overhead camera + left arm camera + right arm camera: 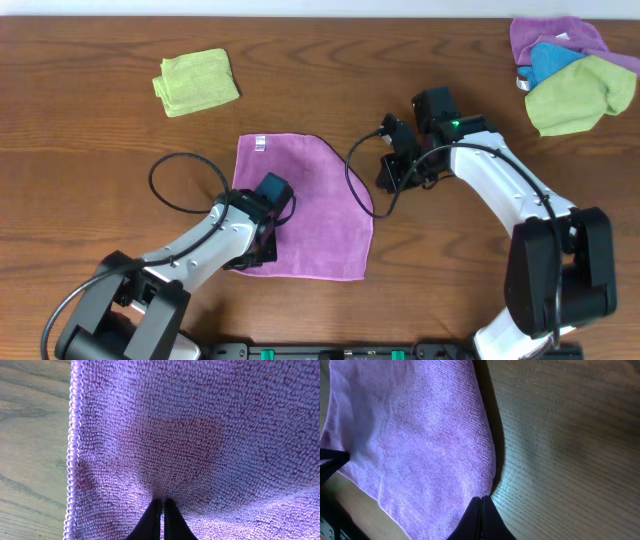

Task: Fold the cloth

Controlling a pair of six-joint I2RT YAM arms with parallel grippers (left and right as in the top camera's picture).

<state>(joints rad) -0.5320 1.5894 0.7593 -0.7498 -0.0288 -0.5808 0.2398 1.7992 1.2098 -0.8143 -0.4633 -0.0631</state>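
Overhead: even, bright light, sharp, faint shadows. Left wrist: a dim shadow patch on the cloth [170, 445], weave crisp. Right wrist: pale glare on the table [535, 480], dark shadow along the cloth's edge.

Two table-mounted robot arms, the left arm [200, 240] and the right arm [500, 182], pair glossy white shells with bulky black joints. A thin black cable [151, 180] loops by the left wrist, and a second cable [348, 172] by the right, where a green light [456, 125] glows. The left gripper [161, 519] and the right gripper [481, 519] end in slim, tapering black fingers.
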